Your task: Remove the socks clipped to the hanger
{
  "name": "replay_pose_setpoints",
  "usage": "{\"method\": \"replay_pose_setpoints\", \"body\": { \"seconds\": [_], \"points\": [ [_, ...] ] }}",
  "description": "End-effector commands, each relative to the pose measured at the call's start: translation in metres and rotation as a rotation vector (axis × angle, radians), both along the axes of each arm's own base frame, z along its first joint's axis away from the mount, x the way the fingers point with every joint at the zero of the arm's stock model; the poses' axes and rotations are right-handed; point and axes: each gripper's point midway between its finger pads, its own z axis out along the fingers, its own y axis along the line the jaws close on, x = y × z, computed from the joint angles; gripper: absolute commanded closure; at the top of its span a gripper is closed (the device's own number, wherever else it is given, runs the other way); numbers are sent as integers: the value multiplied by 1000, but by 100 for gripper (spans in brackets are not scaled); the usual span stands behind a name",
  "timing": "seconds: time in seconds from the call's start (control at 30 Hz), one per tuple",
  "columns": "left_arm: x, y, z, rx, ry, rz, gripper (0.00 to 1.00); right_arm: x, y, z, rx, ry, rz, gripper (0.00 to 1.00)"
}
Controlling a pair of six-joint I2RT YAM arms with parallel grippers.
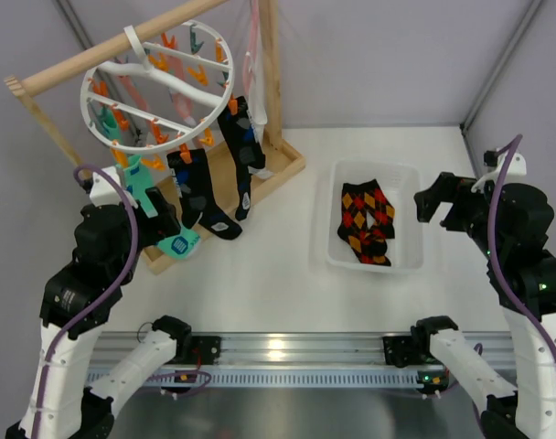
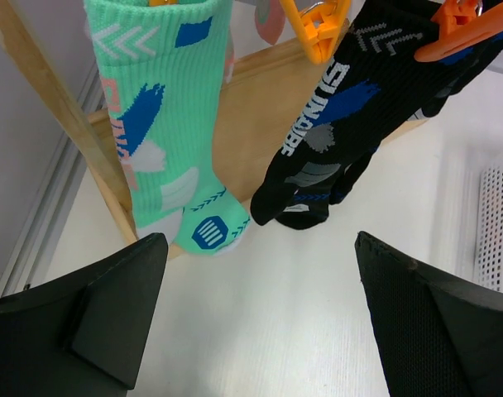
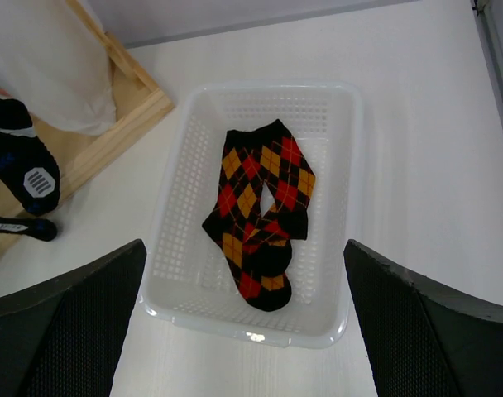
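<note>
My left pincer (image 2: 260,273) and right pincer (image 3: 245,248) gape empty; I fear tugging the clipped mint sock (image 2: 165,124) could swing the hanger (image 1: 93,78) off its wooden rail (image 1: 104,50).

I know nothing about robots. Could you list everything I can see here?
wooden frame: one, light wood, back left
hanger: one, white ring, hung on the wooden frame
clips: many, orange and teal, on the hanger
black socks: two, blue and grey patches, clipped to the hanger
mint sock: at least one, patterned, clipped beside them
pink socks: count unclear, pale, clipped farther back
basket: one, white, table's right side
diamond sock: one or a pair, black with orange-red, in the basket
table: one, white, under everything
left gripper: black, open, near the hanging socks
right gripper: black, open, over the basket
</note>
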Motion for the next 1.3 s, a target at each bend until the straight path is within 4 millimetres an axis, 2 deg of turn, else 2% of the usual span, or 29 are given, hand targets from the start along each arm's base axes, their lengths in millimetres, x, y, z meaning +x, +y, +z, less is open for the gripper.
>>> {"method": "replay_pose_setpoints", "body": {
  "seconds": [0.0,0.2,0.23,0.27,0.3,0.33,0.4,0.43,0.5,0.53,0.57,0.6,0.63,0.67,0.7,0.73,0.77,0.83,0.87,0.9,0.93,0.97,1.0,1.03,1.07,1.1,1.17,1.2,1.27],
  "points": [
    [1,6,10,-21,-50,44,1,4,2,17,21,-55,-5,1],
    [1,1,15,-43,-59,23,1,7,0,17,123,-88,-67,1],
    [0,0,15,-52,-60,19,1,9,8,29,156,-143,-34,0],
    [0,-1,17,-58,-64,15,1,11,17,24,167,-156,16,1],
    [-1,-2,18,-65,-66,9,1,7,27,34,185,-215,86,0],
    [-2,-2,19,-73,-73,7,1,4,52,50,225,-285,233,1],
    [-4,-1,23,-79,-83,9,1,10,80,43,282,-274,381,1],
    [-5,0,25,-83,-91,13,1,8,101,55,344,-306,504,1],
    [-7,1,28,-90,-102,17,1,26,126,34,386,-235,589,1],
    [-8,-1,32,-97,-111,1,1,40,129,31,338,-260,562,1],
    [-7,-3,32,-96,-107,-5,1,45,142,33,294,-284,584,1],
    [-7,-5,34,-98,-108,-18,1,39,187,16,263,-230,702,1],
    [-8,-10,39,-105,-115,-50,1,37,210,11,222,-231,772,1],
    [-9,-13,41,-111,-117,-71,1,35,233,23,237,-272,845,1],
    [-9,-17,42,-117,-116,-87,1,33,268,3,241,-218,938,0],
    [-8,-20,45,-127,-120,-106,1,32,285,2,248,-228,985,1],
    [-11,-28,51,-146,-129,-148,1,42,307,-3,243,-241,1010,1],
    [-11,-38,55,-153,-126,-202,1,31,343,-9,222,-264,1111,1],
    [-14,-44,64,-167,-142,-246,1,32,367,-22,210,-243,1156,2],
    [-14,-47,68,-170,-145,-263,1,34,380,-21,213,-272,1182,2],
    [-12,-50,70,-172,-143,-277,1,36,392,-27,198,-280,1206,3],
    [-14,-55,75,-178,-147,-306,1,47,409,-42,186,-256,1216,3],
    [-17,-57,85,-183,-170,-322,1,49,419,-47,172,-272,1232,4],
    [-16,-58,89,-187,-173,-330,1,55,428,-45,167,-292,1235,6],
    [-16,-61,92,-194,-176,-341,1,64,440,-69,149,-261,1238,6],
    [-18,-66,98,-206,-184,-372,1,70,446,-75,142,-264,1230,7],
    [-19,-72,102,-220,-183,-404,1,84,457,-75,142,-300,1206,7],
    [-20,-77,104,-233,-181,-426,1,92,464,-92,132,-279,1203,7],
    [-21,-78,112,-238,-195,-433,1,101,478,-101,145,-281,1203,7]
  ]
}}
